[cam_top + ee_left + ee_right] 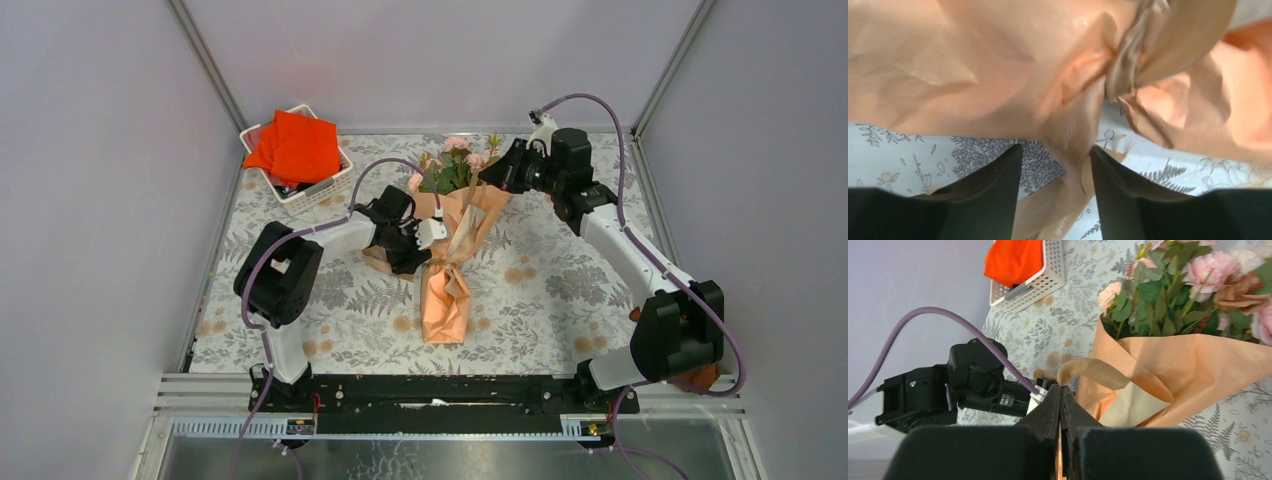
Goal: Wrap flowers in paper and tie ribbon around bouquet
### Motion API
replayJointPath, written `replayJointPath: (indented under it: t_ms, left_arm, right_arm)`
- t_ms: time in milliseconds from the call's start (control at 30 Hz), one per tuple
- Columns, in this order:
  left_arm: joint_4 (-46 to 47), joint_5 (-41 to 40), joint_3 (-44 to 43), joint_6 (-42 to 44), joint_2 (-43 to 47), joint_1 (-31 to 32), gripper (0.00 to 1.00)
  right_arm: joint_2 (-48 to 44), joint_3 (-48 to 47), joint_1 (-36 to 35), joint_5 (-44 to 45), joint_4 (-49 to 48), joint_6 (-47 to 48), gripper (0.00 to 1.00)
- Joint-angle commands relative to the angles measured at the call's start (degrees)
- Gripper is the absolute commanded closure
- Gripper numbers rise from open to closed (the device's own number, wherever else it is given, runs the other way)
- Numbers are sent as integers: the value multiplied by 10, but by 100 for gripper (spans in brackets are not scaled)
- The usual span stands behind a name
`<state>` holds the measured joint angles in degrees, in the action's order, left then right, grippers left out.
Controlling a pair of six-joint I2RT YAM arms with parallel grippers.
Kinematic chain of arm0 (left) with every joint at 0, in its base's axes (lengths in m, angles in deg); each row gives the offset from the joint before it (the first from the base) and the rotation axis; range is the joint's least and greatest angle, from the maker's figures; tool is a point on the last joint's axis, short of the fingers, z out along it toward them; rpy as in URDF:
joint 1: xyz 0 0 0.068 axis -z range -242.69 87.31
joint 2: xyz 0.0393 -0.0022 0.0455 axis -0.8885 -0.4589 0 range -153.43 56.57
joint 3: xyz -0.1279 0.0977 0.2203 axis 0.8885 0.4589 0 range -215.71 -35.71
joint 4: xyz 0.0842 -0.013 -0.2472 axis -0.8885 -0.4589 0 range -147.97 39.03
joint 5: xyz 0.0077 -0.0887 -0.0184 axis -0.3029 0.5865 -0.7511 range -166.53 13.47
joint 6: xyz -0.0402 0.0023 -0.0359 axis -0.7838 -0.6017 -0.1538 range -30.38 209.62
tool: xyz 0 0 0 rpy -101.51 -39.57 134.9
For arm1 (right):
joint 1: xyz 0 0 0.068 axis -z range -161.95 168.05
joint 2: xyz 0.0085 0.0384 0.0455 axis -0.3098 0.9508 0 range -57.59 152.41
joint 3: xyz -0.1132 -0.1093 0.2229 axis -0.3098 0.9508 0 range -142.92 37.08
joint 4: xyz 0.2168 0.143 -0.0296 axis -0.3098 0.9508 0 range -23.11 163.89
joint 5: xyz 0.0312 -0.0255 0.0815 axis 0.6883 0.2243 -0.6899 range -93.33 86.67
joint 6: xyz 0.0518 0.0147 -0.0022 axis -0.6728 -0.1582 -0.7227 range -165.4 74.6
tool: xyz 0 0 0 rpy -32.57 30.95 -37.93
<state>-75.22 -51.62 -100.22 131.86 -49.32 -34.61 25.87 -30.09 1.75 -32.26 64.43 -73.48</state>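
The bouquet lies mid-table, pink flowers [457,160] at the far end and the peach-orange paper [446,295] cone pointing toward me. The tan ribbon [1129,62] is bunched around the cone's neck. In the left wrist view my left gripper [1055,150] stands open just left of that neck; a fold of paper [1070,130] runs between the fingers [990,195] and touches only the right one. My right gripper [1060,387], beside the flowers [1215,267], is shut on the ribbon [1095,369] end, which curves from its tips toward the wrap.
A white basket [322,190] holding a bright orange-red cloth [297,148] stands at the far left corner. Grey walls and metal frame posts close in the table on three sides. The left arm [973,385] lies low beside the bouquet.
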Motion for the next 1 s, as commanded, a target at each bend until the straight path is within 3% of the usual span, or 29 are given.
replayJointPath:
  t_ms: [0,33,67,233,367,500,833,900,967]
  left_arm:
    - [-6,-21,-23,-10,-21,-5,68]
    - [-15,-19,-19,-9,-15,-11,98]
    - [-17,-19,-13,-14,-6,-21,100]
    - [-41,-39,23,-49,24,-65,100]
    - [-88,13,43,-63,33,-118,100]
    - [-96,16,71,-69,38,-154,100]
    - [-128,47,88,-64,88,-173,100]
    - [-186,83,58,-66,116,-146,100]
    - [-236,97,27,-60,152,-95,100]
  right_arm:
    - [-42,1,24,46,8,12,100]
    - [-54,14,42,53,6,2,100]
    - [-69,31,64,57,0,-12,100]
    - [-150,173,169,81,-4,-57,100]
    - [-200,303,273,52,-33,-93,100]
    - [-203,373,343,34,-55,-100,100]
    - [-112,384,391,-7,-91,-83,100]
    - [-81,347,377,-38,-38,-30,100]
    - [-44,283,338,-27,97,64,85]
